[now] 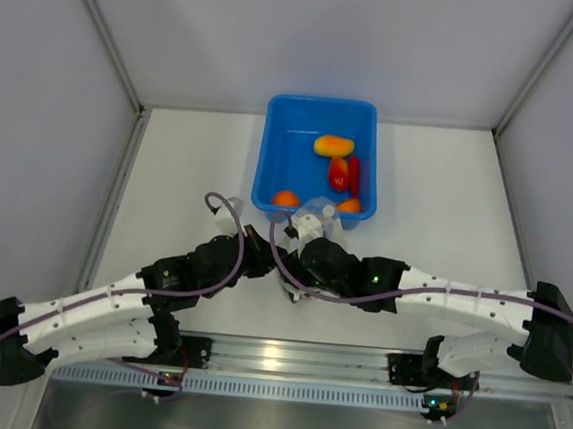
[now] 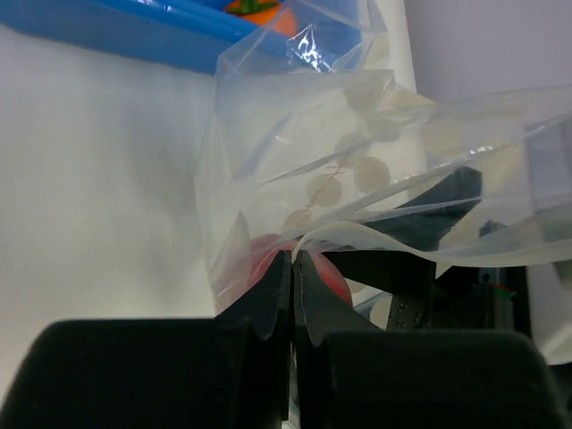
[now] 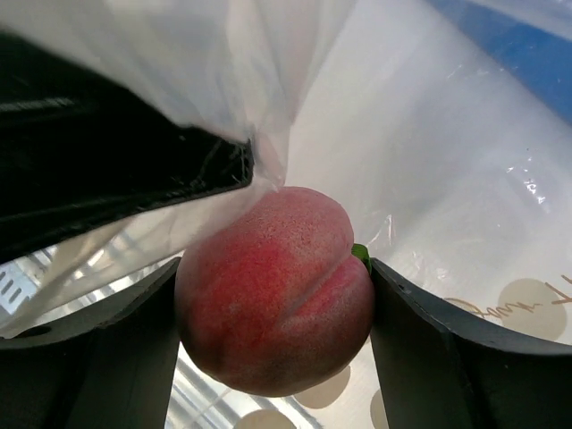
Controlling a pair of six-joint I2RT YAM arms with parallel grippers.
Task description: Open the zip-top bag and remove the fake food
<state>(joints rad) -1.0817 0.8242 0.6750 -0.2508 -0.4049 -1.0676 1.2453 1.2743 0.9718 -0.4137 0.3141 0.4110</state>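
Pinching an edge of the zip-top bag [image 2: 340, 134], the left gripper [image 2: 292, 261] has its jaws pressed together on the plastic. The right gripper [image 3: 275, 332], inside the bag, is clamped around a red peach [image 3: 268, 268]; more fake food [image 1: 333, 145] lies in the blue tub [image 1: 321, 101] just beyond both.

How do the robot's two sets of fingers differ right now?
The left fingers are pressed tight together on a thin fold of the clear bag; the right fingers stand wide apart around a plump red peach. The left fingers pinch from outside the bag, the right fingers seem to reach inside it. Both are gripping something.
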